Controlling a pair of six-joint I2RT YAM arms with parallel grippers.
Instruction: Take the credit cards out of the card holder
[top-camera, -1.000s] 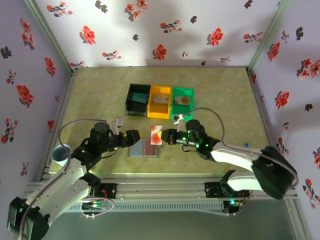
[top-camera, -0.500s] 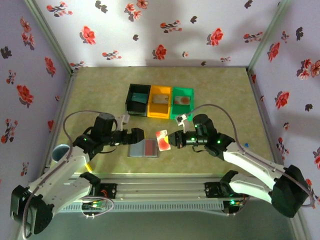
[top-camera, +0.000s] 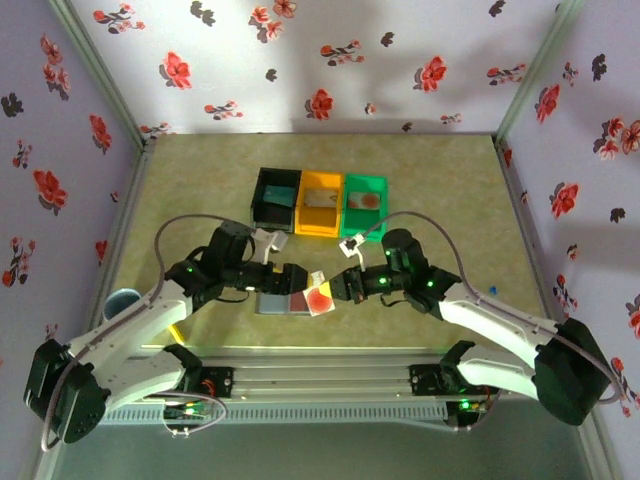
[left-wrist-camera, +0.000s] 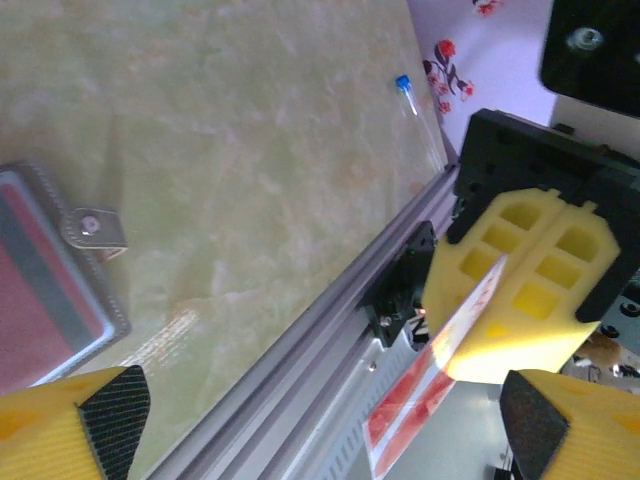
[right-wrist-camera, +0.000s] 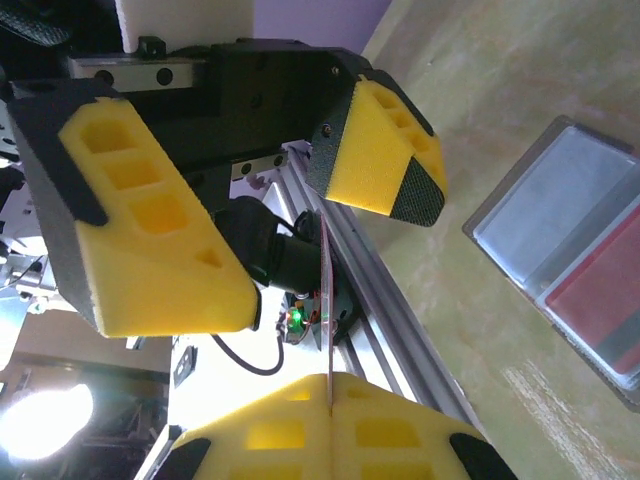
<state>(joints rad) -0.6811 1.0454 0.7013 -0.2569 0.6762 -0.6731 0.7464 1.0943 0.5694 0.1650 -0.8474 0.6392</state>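
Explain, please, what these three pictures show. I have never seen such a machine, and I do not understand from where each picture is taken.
These are two robot arms bolted at the near edge of a table; each ends in a two-finger gripper. The wide picture comes from a fixed camera above and behind them. The other two come from cameras on the wrists, so the yellow blocks are gripper fingers. On the table lie an open card holder, a red card showing in it, and three bins: black, orange, green. The right gripper pinches a pale card with a red mark. The left gripper is open, one finger on each side of that card.
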